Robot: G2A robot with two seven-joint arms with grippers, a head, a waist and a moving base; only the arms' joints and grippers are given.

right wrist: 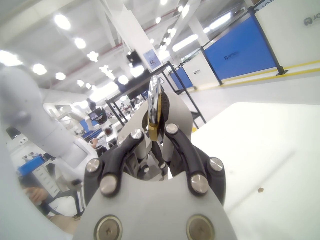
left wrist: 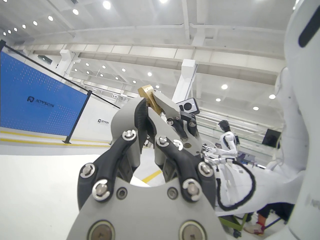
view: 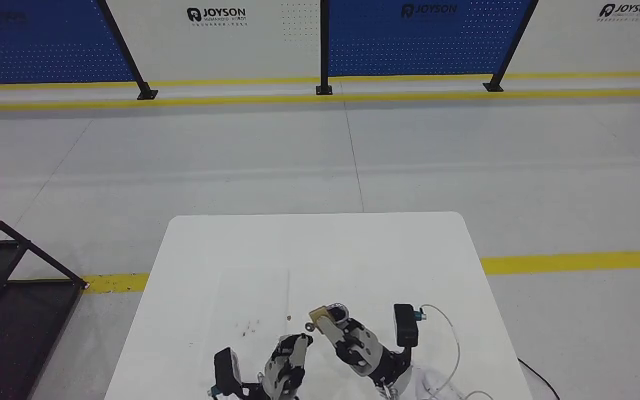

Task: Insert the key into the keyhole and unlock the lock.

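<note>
Right wrist view is showing us the lock clamped between the right fingers. Its brass body is sitting low between the pads, and the chrome shackle is standing up past the fingertips. In the top view the left fingers are lying just beside the right ones, their tips nearly touching the brass body. In the left wrist view they are looking slightly apart, yet we are not making out the key between them. We are judging that it is already in the lock, and the keyhole is hidden from us too.

We are judging the step in hand to be taking a new grip on the inserted key to turn it. Doing it well is calling for the right fingers to be gripping the lock firmly. The left fingers should be closing on the head of the key in the lock, and turning only once it is fully seated. A tilted approach is risking the lock twisting in the pads or the key slipping.

Beyond the fingertips the white surface is stretching away, bearing a few dark specks ahead of the left fingers. A thin cable is looping outside the right fingers. Past the surface, a yellow line is crossing the pale floor. Blue barrier panels are closing off the room.
</note>
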